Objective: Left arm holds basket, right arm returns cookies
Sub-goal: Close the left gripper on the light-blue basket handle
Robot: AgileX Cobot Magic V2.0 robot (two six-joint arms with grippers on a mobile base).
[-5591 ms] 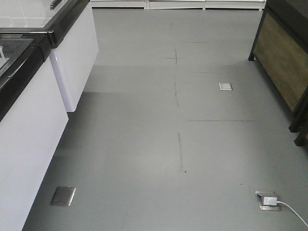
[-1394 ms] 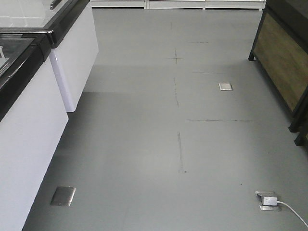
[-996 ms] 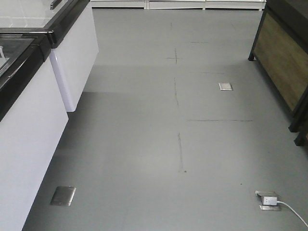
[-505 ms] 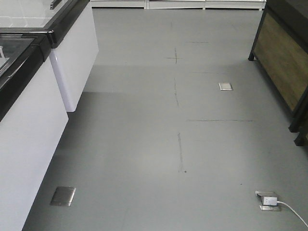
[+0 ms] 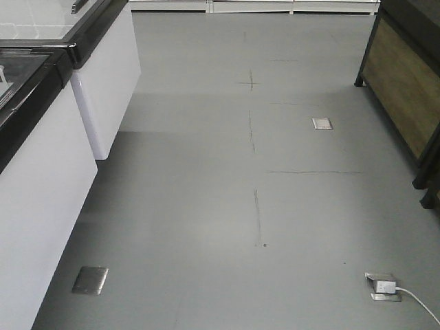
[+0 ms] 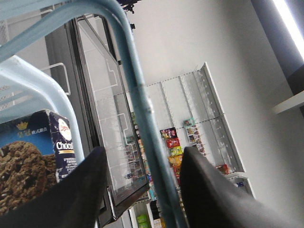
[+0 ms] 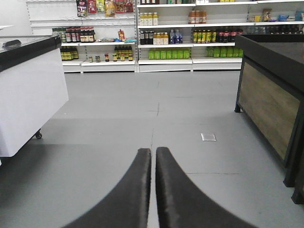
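Two black fingers of the left hand (image 6: 142, 151) stand apart, and a hoop handle of the basket (image 6: 135, 95) runs between them. The cookies (image 6: 33, 156) box sits just behind one finger, under a paler hoop. The right hand (image 7: 153, 152) is pressed together above the grey floor (image 7: 118, 109), with stocked shelves (image 7: 166, 33) beyond.

My left gripper (image 6: 142, 153) ends in two broad fingers (image 6: 78, 190). They are dark charcoal and matte, with rounded tops and a faint grey sheen, and their edges are blurred this close to the lens. My right gripper (image 7: 153, 151) has two slim fingers (image 7: 126, 194). They are black, smooth and matte, wide at the base, and they narrow to blunt rounded tips. Their inner edges are straight and their outer sides flare outward.
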